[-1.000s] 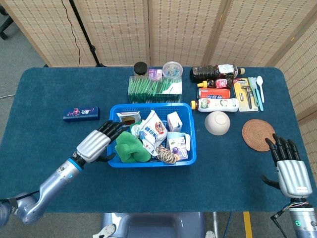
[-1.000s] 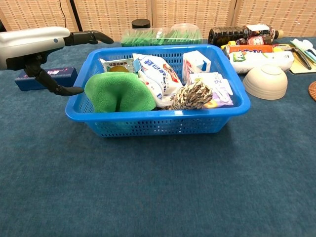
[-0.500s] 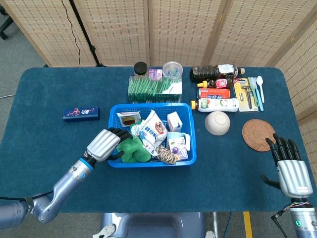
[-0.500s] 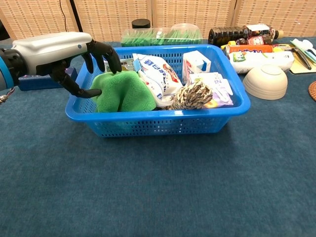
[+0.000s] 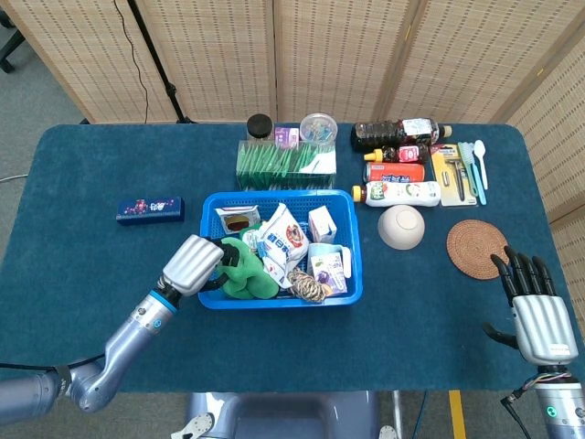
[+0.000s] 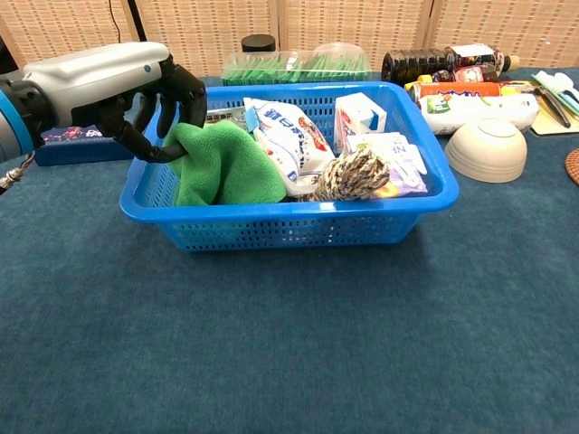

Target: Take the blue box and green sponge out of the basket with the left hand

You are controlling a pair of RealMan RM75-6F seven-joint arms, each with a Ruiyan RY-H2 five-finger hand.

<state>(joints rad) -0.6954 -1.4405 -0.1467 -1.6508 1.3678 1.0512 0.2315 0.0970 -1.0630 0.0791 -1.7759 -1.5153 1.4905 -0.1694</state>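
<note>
Left robot hand (image 6: 149, 99) grasping green sponge (image 6: 226, 163) at basket's (image 6: 298, 231) left end; lift path runs up-left.

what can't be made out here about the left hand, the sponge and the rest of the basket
- How firmly the left hand holds the green sponge: its fingers cover the pinched edge in both views.
- The sponge's lower part, chest view: hidden by the basket wall.
- Package labels in the basket: too small, head view.
- Right hand: outside the chest view.
</note>
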